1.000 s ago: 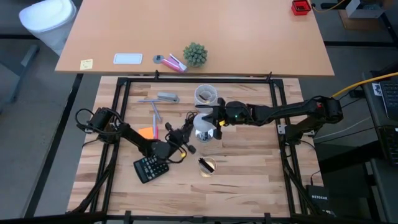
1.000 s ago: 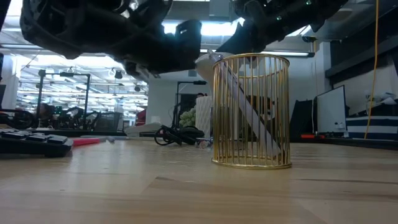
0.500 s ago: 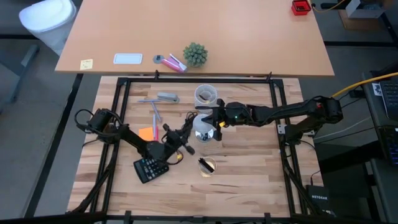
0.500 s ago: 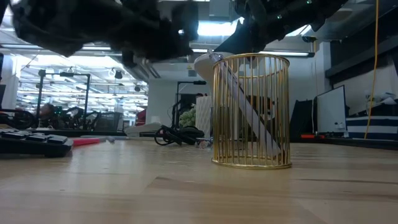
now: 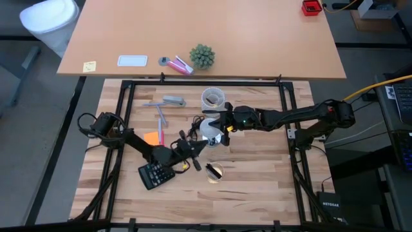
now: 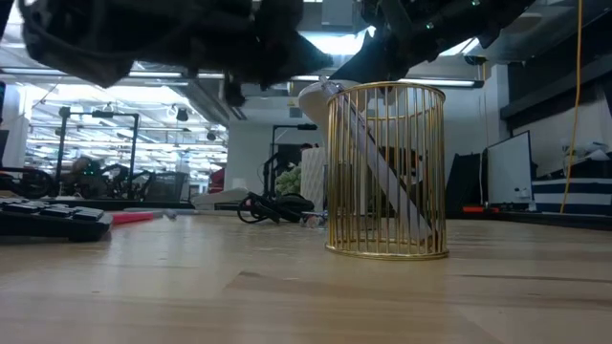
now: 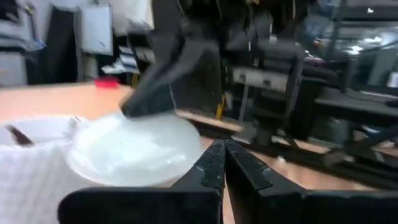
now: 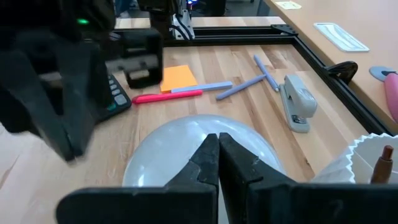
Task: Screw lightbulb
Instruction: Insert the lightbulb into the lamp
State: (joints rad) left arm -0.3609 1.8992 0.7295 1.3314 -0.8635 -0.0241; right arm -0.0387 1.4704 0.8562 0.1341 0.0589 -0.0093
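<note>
Wooden planks form the tabletop (image 5: pixel 257 174); from above, the lightbulb (image 5: pixel 210 131) stands near its middle, toward the far edge, with the right gripper (image 5: pixel 217 124) over it, fingers pressed together and gripping nothing. Just beside it, the left gripper (image 5: pixel 201 145) is likewise closed and empty, its arm above a calculator (image 5: pixel 154 174). At table height, a gold wire basket (image 6: pixel 385 170) stands in front. From the left wrist, the bulb's pale dome sits beyond the shut fingertips. From the right wrist, a stapler (image 8: pixel 298 103) lies beyond the dome.
</note>
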